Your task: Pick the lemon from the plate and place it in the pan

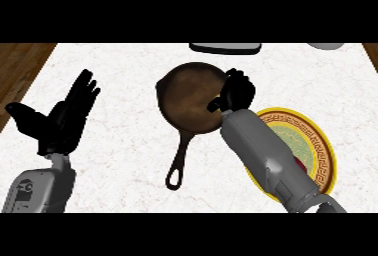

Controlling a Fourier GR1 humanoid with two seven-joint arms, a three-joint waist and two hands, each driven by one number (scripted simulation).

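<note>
From the head view we count two hands, one pan and one plate on the pale marbled counter (pixel 125 165). The left hand (pixel 63 120) stands at the view's left side, well apart from everything, released, fingers straight and pointing up, grasping nothing. Over in the middle we have the single dark pan (pixel 188 97), round and brown inside, its one long handle (pixel 179 160) running down toward us with a loop at its end.

And here is the right hand (pixel 238 92), right at the pan's right rim, its back turned to us! We cannot tell whether it is clenched, released or grasping something. Its grey forearm (pixel 266 155) slants across the left part of the plate (pixel 319 145), the one yellow-rimmed plate with a patterned band, lying just beside the pan on the right.

The lemon? We cannot see it anywhere, neither on the part of the plate that shows nor on the pan's open floor, so we cannot tell where it is.

Along the far edge we count two more things, cut off: one dark-edged grey object (pixel 225 48) and one pale object (pixel 325 46).
</note>
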